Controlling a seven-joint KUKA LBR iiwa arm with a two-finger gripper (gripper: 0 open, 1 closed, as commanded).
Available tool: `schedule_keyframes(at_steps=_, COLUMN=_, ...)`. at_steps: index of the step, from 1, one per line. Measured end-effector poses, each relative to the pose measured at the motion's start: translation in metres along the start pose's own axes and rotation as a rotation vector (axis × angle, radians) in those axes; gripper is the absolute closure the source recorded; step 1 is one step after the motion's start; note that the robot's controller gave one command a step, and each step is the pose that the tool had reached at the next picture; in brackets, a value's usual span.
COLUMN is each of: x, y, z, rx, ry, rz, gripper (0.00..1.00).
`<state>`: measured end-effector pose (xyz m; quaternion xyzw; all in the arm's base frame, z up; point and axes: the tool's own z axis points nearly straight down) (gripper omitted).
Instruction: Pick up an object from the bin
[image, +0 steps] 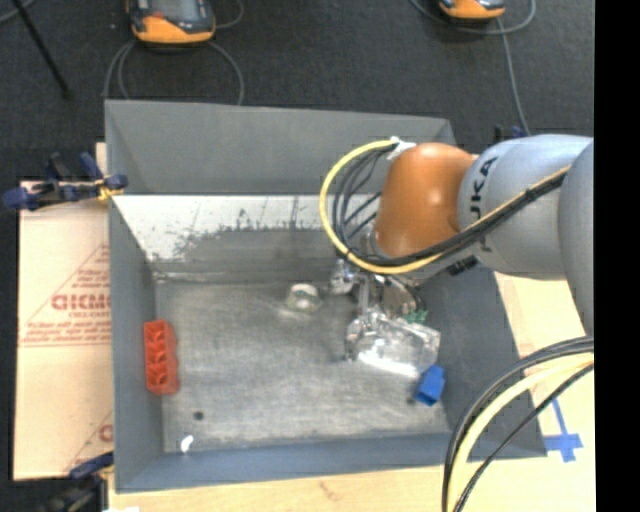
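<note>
Grey metal makes the bin (130, 330), and only a few loose things lie on its scratched floor. The arm (520, 210) reaches in from the right, with an orange cover (420, 200) on its wrist and yellow and black cables (335, 190) looping around this cover. Under the cover the gripper (372, 315) points down to the right half of the floor, about midway between the far wall and the near wall. Its lower end is at the left edge of a clear plastic piece (402, 350), a crumpled, shiny thing that lies flat on the floor and spreads to the right and a little to the near side. The metal parts and the shiny plastic run together there, so I cannot tell if the gripper is wide or narrow, and I cannot tell if it touches this piece or only stands just above it. Just beside the near right corner of the clear plastic piece lies 1 small blue block (430, 385), close to the right wall. To the left of the gripper, a little toward the far wall, rests 1 small pale round thing (302, 296). Well apart from all this, near the left wall, lies 1 red block (160, 355) with its long side running from far to near. In the near left corner lies 1 tiny white bit (187, 442)
</note>
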<state>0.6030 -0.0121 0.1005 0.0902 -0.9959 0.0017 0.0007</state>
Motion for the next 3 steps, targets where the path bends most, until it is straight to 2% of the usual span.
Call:
schedule_keyframes(at_steps=1, x=0.02, y=-0.075, z=0.024, rx=-0.012, ry=-0.01, rz=0.028, gripper=0.0)
schedule_keyframes(at_steps=2, x=0.019, y=-0.073, z=0.023, rx=-0.012, ry=-0.011, rz=0.026, gripper=1.0)
schedule_keyframes(at_steps=3, x=0.03, y=-0.069, z=-0.146, rx=0.001, ry=-0.011, rz=0.013, gripper=1.0)
